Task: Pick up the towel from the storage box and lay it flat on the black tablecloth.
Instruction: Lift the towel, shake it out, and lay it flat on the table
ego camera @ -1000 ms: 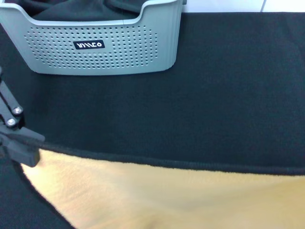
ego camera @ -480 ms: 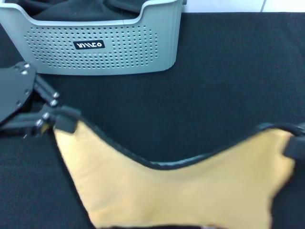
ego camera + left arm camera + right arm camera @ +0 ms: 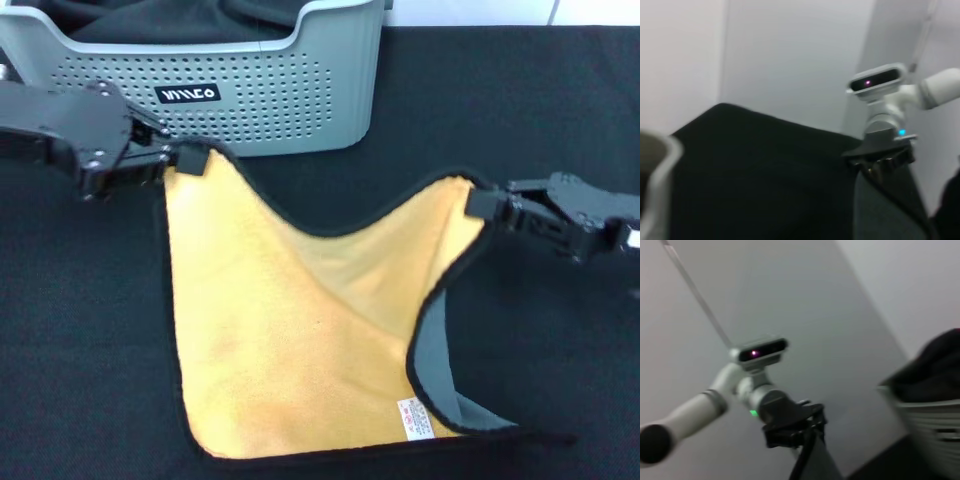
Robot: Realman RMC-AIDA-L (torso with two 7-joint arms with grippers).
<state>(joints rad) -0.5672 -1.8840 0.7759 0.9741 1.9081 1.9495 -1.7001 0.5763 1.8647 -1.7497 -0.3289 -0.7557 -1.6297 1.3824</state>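
A: Where is the towel [image 3: 290,330]?
B: It hangs yellow side up over the black tablecloth [image 3: 520,110], in front of the storage box [image 3: 250,100].
A: Who holds it?
B: The left gripper [image 3: 185,160] pinches one top corner tight. The right gripper [image 3: 485,205] pinches the other.

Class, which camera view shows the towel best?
The head view: the towel spreads yellow side up, left tool and right tool gripping its far corners. The wrist views catch only a grey strip below the opposite tool.
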